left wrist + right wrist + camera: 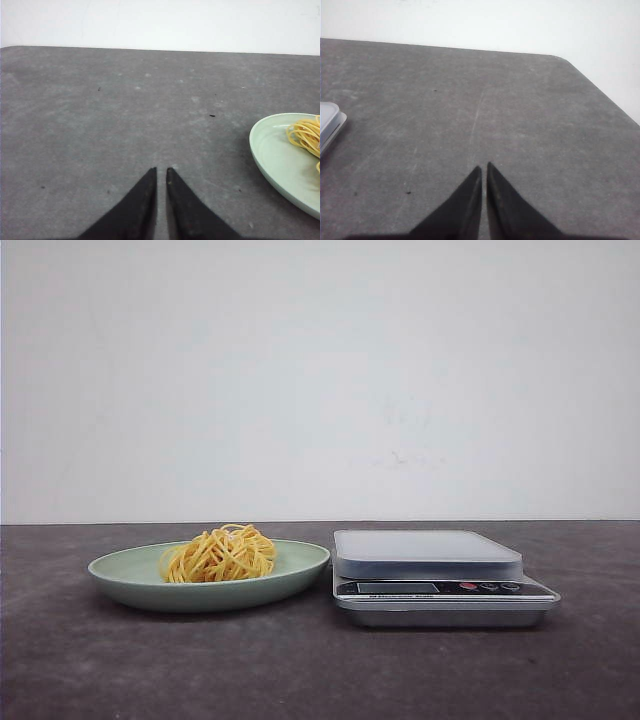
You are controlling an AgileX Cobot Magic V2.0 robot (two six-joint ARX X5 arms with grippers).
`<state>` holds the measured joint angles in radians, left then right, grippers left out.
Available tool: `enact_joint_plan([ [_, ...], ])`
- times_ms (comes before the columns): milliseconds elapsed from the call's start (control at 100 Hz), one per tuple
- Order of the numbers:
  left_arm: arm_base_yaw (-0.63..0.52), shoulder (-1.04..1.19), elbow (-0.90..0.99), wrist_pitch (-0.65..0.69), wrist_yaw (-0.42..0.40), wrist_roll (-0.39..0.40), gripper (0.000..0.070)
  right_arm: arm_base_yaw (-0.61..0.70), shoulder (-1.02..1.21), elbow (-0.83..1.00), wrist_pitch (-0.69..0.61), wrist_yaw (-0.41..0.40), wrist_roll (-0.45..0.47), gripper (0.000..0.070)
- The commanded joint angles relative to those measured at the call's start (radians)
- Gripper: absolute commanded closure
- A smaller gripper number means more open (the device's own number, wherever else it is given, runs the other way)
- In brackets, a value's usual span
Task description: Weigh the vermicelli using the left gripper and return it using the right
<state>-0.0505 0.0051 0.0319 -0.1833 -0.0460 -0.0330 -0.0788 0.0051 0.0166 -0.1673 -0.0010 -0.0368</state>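
The vermicelli (pixel 219 554), a yellow nest of noodle strands, lies in the pale green plate (pixel 120 573) at the left of the front view. A silver kitchen scale (pixel 430 565) stands just right of the plate, its platform bare. Neither arm shows in the front view. In the left wrist view my left gripper (pixel 161 170) is shut and empty above bare table, with the plate (pixel 272 150) and some vermicelli (pixel 305 134) off to one side. In the right wrist view my right gripper (pixel 484 166) is shut and empty, with a corner of the scale (pixel 329 120) at the picture's edge.
The dark grey table (pixel 320 670) stretches around plate and scale. A white wall (pixel 320 370) stands behind it. The table's rounded far corner (pixel 565 59) shows in the right wrist view.
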Motion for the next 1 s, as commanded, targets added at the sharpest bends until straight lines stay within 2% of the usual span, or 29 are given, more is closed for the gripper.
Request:
enact_joint_plan([
  [0, 0.0, -0.001, -0.018, -0.005, 0.005, 0.006, 0.07, -0.001, -0.001, -0.004, 0.014, 0.0, 0.01, 0.069],
  [650, 0.0, -0.001, -0.018, -0.002, 0.005, -0.012, 0.07, -0.001, -0.002, -0.004, 0.018, -0.014, 0.021, 0.069],
  [780, 0.0, -0.001, -0.018, -0.002, 0.006, -0.016, 0.07, -0.001, -0.002, -0.004, 0.036, -0.057, 0.118, 0.0691],
  [900, 0.0, -0.001, -0.016, 0.038, 0.006, -0.109, 0.0698, -0.001, -0.001, 0.005, 0.102, -0.09, 0.24, 0.0694],
  [990, 0.0, 0.0, 0.016, 0.055, 0.005, -0.155, 0.0695, -0.001, -0.001, 0.045, 0.081, -0.09, 0.379, 0.0696],
])
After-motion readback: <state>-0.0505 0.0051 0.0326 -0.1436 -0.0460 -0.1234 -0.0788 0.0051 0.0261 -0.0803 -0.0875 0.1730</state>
